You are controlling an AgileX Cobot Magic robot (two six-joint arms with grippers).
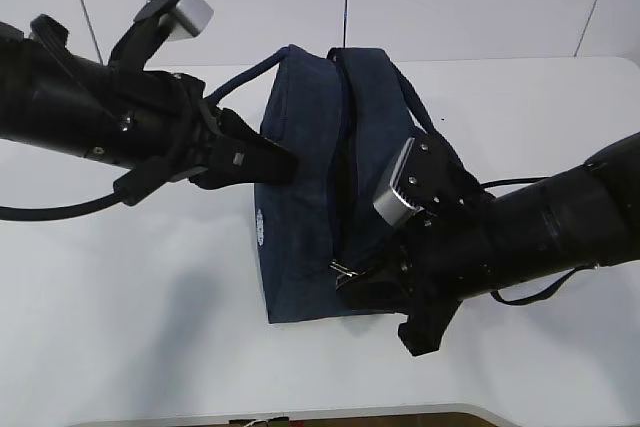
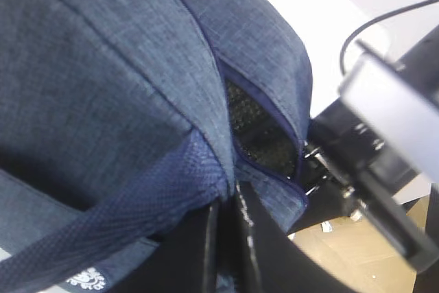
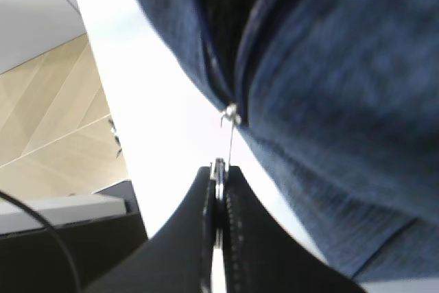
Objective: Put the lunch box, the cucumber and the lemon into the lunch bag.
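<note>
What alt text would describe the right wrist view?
The closed right fingers pinch the metal ring pull of a dark blue lunch bag, whose zipper is partly open. The white table lies behind.

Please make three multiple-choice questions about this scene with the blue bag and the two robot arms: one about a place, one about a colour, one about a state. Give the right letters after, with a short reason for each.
1. Where does the bag stand?
A. on the white table, between the two arms
B. on the floor
C. on a shelf

2. What colour is the bag's fabric?
A. red
B. dark navy
C. yellow

3. What is the right gripper doing?
A. hanging open above the table
B. shut on the zipper pull
C. holding a lemon

Answers:
1 A: the exterior view shows the bag on the tabletop with one arm on each side.
2 B: all three views show dark blue cloth.
3 B: the right wrist view shows the closed jaws pinching the metal ring at the bag's zipper.
</note>
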